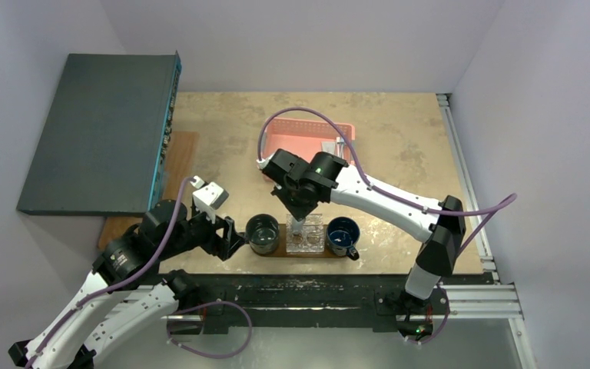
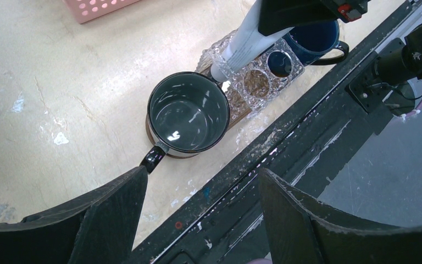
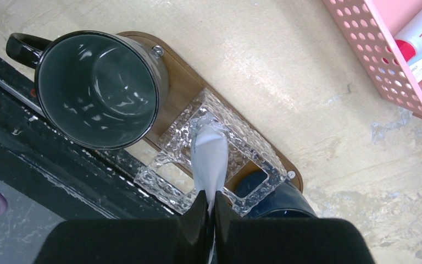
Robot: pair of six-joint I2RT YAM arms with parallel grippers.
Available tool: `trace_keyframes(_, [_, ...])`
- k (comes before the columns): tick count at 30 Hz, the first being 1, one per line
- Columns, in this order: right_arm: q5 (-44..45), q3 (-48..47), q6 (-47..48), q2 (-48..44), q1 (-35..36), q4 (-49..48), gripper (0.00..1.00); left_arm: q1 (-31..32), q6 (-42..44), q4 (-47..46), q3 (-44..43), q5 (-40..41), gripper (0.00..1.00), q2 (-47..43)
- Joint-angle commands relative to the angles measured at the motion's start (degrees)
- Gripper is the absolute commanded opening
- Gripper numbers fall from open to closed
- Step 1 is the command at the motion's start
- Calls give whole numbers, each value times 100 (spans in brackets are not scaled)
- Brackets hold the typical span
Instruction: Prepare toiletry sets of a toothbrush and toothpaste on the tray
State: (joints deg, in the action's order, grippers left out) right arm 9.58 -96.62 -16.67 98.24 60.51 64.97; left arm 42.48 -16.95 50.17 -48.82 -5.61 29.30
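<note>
**Right arm holds toothpaste tube over the glass holder on the tray**

The right gripper [image 3: 211, 201] is clenched on a pale grey-white toothpaste tube [image 3: 209, 157], its two fingers pinched together on the tube's upper end. The tube hangs nearly upright with its narrow end down in a clear, dimpled glass holder [image 3: 253, 151]. That end sits in an opening on the holder's left side, toward the grey mug. Whether it touches the bottom cannot be told.

The holder stands in the middle of the tray [image 1: 278, 251], a dark brown oval board lying at the near edge of the table, close to the black rail. A dark grey mug [image 2: 188, 111] stands on the tray's left end, its handle pointing near-left. A dark blue mug [image 1: 343, 234] stands on the right end, touching or just beside the holder. Both mugs look empty.

The left gripper [image 2: 200, 220] is released, its jaws standing wide apart and holding nothing. It hovers just left of the grey mug, above the table's near edge, with the mug's handle pointing toward its left finger.

A pink lattice basket [image 1: 288, 131] sits on the far side of the table, well apart from the tray. A white tube with a red band [image 3: 417, 37] lies inside it, with other slim pieces beside it that are too cut off to identify.
</note>
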Motion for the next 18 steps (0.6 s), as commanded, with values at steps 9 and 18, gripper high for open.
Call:
trace_keyframes(9, [340, -396, -47, 90, 145, 183, 16, -20, 4, -283, 39, -54, 74, 53])
trace_keyframes(18, [374, -596, -96, 0, 154, 97, 35, -17, 5, -284, 38, -63, 74, 89])
